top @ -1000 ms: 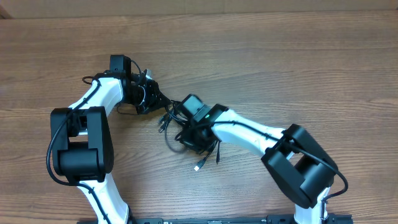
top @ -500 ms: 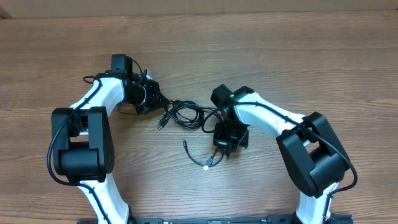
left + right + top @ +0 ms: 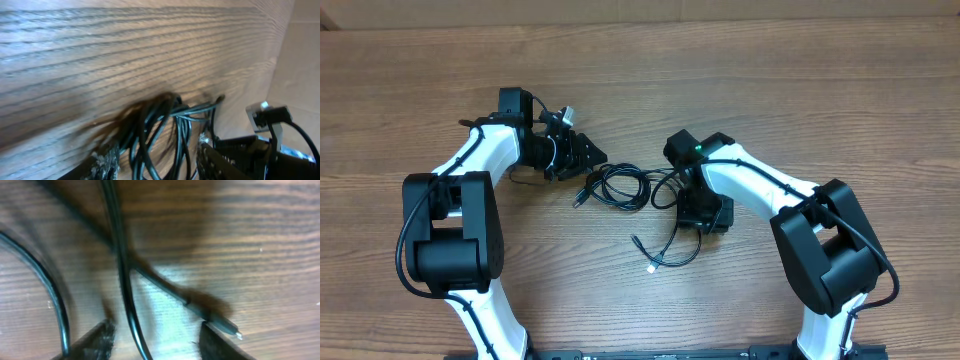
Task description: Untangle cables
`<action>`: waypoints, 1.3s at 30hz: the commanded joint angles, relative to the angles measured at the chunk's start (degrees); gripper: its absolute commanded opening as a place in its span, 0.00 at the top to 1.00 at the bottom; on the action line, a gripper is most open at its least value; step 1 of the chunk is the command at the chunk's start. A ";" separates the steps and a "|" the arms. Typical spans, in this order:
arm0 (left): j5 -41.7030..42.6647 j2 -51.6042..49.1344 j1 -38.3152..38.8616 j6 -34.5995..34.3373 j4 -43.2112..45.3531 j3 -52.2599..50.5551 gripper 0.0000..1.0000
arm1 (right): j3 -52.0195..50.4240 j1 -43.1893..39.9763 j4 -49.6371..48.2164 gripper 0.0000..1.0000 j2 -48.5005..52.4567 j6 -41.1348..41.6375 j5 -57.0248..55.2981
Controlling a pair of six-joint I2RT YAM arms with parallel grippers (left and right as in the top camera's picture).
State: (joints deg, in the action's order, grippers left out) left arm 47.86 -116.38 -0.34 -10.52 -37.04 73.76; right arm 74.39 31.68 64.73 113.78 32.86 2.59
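Black cables (image 3: 620, 187) lie slack — left and right jaws both apart, clamping nothing.

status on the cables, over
Open: left gripper, right gripper. The cables lie in a loose coil between the arms, one plug end lying free. Nothing blocking.
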 commanded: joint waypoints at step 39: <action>-14.91 -0.50 9.01 -2.29 1.60 0.68 0.79 | -6.19 -0.59 -9.90 0.92 1.11 -7.89 -29.40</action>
State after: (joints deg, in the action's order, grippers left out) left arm 34.72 -116.38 8.27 -13.52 -35.86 73.87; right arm 70.81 31.81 56.23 111.74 25.17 -9.89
